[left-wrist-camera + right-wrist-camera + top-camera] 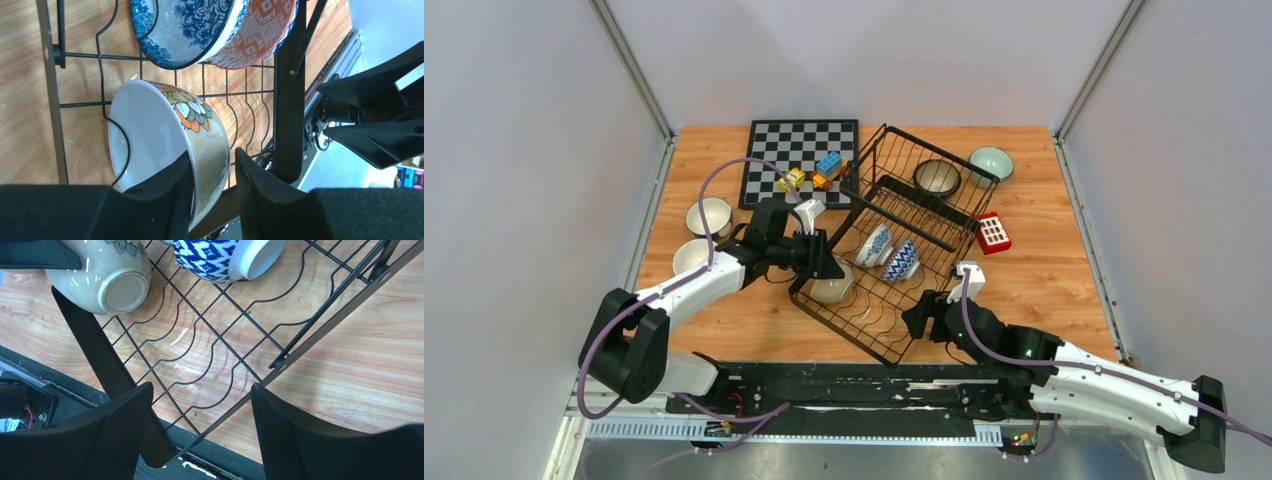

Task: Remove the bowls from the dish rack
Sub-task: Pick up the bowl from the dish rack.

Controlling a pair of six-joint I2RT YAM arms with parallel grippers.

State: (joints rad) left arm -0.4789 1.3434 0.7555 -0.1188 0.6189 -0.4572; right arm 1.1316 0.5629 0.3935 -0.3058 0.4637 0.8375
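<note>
The black wire dish rack (871,320) sits skewed mid-table. A beige bowl (832,288) with an orange flower pattern lies on its side at the rack's left edge. My left gripper (829,268) straddles its rim: in the left wrist view one finger (175,185) rests inside the beige bowl (165,135), while the other stands just off the outer wall with a thin gap. Two patterned bowls (874,243) (902,260) and a dark bowl (937,177) also sit in the rack. My right gripper (201,389) hangs open over the rack's near corner (310,335), holding nothing.
Two pale bowls (709,215) (692,257) stand on the table to the left, and a mint bowl (991,162) stands behind the rack on the right. A chessboard (802,160) with toy blocks (829,168) lies at the back. A red block (993,232) lies right of the rack.
</note>
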